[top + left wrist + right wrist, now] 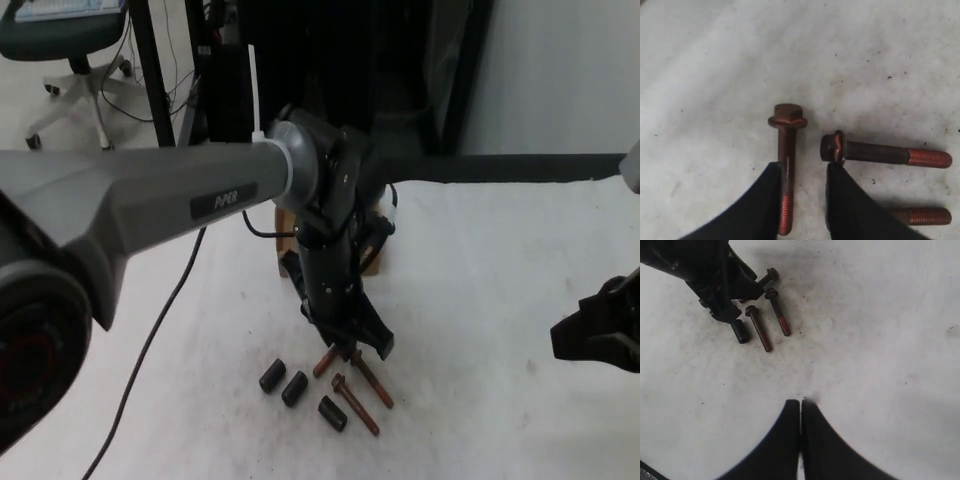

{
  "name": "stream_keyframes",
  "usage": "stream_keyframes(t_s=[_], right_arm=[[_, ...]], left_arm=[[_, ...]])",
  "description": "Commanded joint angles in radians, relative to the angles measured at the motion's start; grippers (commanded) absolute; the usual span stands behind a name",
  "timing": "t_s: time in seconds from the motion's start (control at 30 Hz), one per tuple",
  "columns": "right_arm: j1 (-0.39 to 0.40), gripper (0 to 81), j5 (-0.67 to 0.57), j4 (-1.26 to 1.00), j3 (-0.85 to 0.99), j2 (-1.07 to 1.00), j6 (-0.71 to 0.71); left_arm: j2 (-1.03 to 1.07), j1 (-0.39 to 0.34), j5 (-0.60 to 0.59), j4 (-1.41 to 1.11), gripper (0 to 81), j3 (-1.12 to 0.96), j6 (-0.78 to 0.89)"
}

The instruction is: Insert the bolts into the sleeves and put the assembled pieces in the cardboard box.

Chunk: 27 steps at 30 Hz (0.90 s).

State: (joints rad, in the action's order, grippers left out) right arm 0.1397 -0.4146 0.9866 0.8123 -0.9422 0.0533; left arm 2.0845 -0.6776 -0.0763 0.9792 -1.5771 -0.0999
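- Surveying the high view: the left gripper [352,345] points straight down at lower centre, over three bolts [355,403]. Three sleeves [294,388] lie just left of them. The box [284,240] sits behind the arm at centre. The right gripper [598,325] hangs at the right edge, well apart.
- Left wrist view: the fingers [765,205] stand apart and straddle the shank of one bolt [787,150] without clamping it. The shank lies close against one finger. The other fingertip meets the head of a second bolt [880,151].
- Right wrist view: the right gripper's fingers [790,440] are pressed together and hold nothing, above bare bench [880,340]. The bolts and a sleeve [740,331] lie far off, beside the left arm.
- Handling, as judged: the bolt is stiff metal, dense for its size and not fragile, and its round shank is likely to roll or slip. Hold it on the plain shank just under the head, leaving the threaded end free for the sleeve.
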Motion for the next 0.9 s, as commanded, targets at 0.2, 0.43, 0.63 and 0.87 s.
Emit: stream_keyframes(t_s=[0.2,0.43,0.63,0.87], right_arm=[[-0.003,0.8,-0.011,-0.005,0.001,0.012,0.007],[-0.003,0.8,-0.011,-0.005,0.001,0.012,0.007],[-0.003,0.8,-0.011,-0.005,0.001,0.012,0.007],[-0.003,0.8,-0.011,-0.005,0.001,0.012,0.007]], left_arm=[[0.003,-0.003,0.062,-0.038,28.8,-0.013,-0.084],[0.027,-0.003,0.076,-0.038,28.8,-0.013,-0.083],[0.040,-0.003,0.076,-0.038,28.8,-0.013,-0.076],[0.044,-0.003,0.076,-0.099,28.8,-0.013,-0.076]])
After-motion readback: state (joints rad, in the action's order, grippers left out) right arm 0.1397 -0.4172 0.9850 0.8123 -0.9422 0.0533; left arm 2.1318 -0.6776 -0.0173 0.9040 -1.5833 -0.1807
